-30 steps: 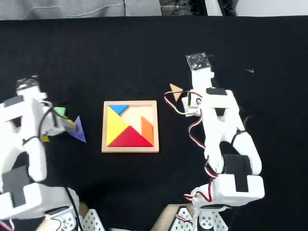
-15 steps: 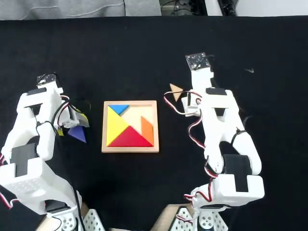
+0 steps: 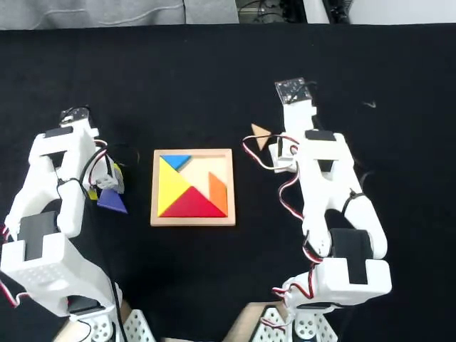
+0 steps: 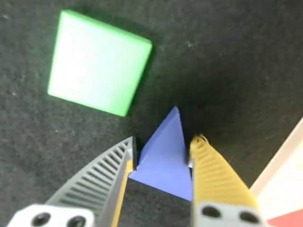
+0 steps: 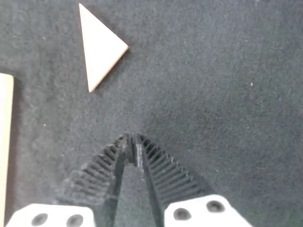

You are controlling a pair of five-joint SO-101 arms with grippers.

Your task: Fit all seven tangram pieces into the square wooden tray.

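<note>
Gripping the blue triangle (image 4: 163, 165) across two edges, presumably for carriage to the wooden tray (image 3: 192, 222) nearby, the left gripper (image 4: 163, 142) stands just beside the green square (image 4: 97, 64); right gripper (image 5: 131, 139) closed on nothing, near the tan triangle (image 5: 99, 45), apparently awaiting its turn.

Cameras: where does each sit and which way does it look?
High view: above the table, looking down on the wooden tray, left arm and right arm.
Left wrist view: on the left arm, looking down past its claw pinching the purple triangle, near a green square.
Right wrist view: on the right arm, looking down past its shut claw at a tan triangle.
Shared: the tan triangle, in high and right wrist views.
</note>
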